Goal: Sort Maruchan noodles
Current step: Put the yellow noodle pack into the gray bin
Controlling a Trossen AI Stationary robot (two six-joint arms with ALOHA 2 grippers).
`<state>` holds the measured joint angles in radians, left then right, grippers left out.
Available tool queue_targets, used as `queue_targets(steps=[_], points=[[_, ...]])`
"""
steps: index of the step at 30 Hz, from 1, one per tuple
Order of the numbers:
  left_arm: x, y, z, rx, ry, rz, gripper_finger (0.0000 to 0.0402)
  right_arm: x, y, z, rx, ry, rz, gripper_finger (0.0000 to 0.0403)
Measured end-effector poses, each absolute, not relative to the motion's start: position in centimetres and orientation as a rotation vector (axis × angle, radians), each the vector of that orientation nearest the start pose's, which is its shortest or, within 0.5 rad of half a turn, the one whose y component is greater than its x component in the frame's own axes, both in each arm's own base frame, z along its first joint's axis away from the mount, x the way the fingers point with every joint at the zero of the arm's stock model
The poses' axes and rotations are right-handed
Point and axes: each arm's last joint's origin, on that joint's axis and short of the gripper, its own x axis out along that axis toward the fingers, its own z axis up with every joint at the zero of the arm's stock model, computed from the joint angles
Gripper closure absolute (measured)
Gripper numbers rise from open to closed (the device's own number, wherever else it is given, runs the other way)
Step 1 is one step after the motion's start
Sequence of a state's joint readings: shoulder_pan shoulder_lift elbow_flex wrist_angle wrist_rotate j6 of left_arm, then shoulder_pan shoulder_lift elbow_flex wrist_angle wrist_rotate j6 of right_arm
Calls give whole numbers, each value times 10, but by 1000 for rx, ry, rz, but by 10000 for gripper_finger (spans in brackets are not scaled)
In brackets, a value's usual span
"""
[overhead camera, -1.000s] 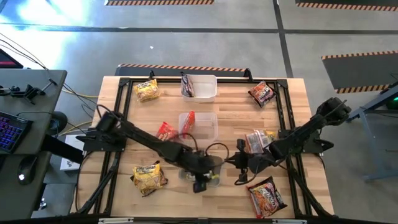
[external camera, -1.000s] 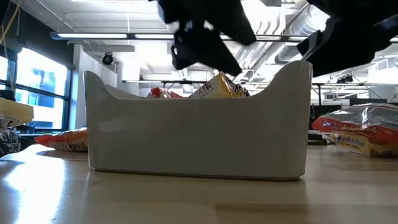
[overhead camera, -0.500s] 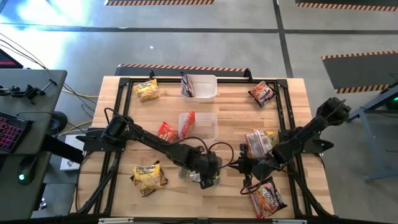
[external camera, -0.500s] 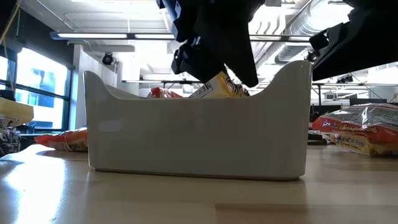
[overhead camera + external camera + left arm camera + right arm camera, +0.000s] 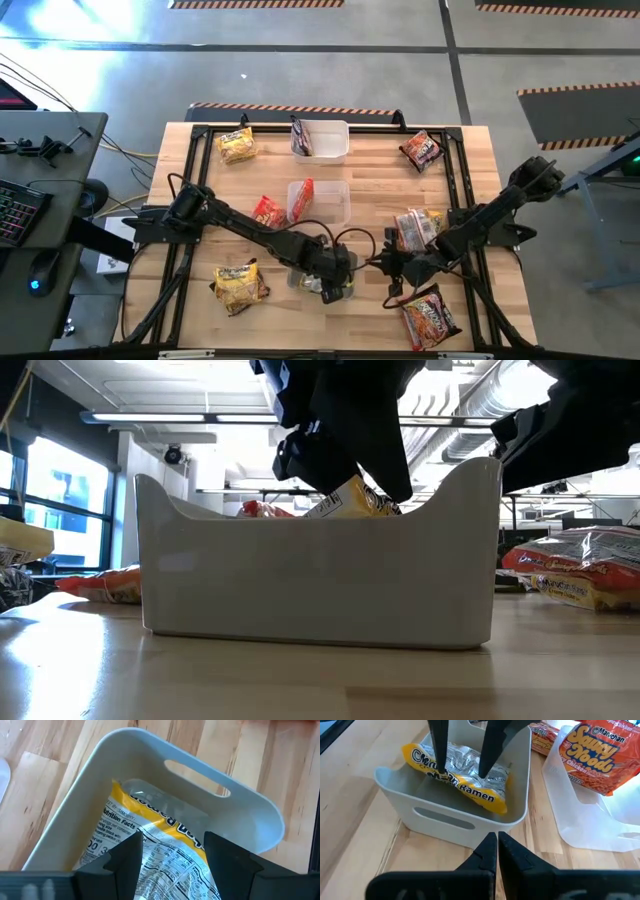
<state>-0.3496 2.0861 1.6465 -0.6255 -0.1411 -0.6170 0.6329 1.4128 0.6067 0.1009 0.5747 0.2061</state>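
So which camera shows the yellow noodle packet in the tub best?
The right wrist view: the whole yellow packet lies in the white tub, its name readable. The left wrist view shows part, the low view a corner above the rim, the high view nearly nothing.

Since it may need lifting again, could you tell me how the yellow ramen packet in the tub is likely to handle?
The yellow ramen packet looks crinkly and glossy, so probably slippery. It seems flat and light, likely stiff with brittle noodles inside.
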Motion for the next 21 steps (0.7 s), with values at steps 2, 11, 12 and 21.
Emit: queue_targets(steps=[2,11,12,21], points=[[419,-149,199,-302,1047,131,202,220,142,169,-200,580,-4,403],[420,-153,184,-286,1104,79,231,220,142,169,-198,582,-4,403],[420,-153,184,-280,1100,74,229,220,142,169,-201,585,-5,403],[418,-152,181,-209,1132,59,254,220,142,169,-203,585,-10,403]])
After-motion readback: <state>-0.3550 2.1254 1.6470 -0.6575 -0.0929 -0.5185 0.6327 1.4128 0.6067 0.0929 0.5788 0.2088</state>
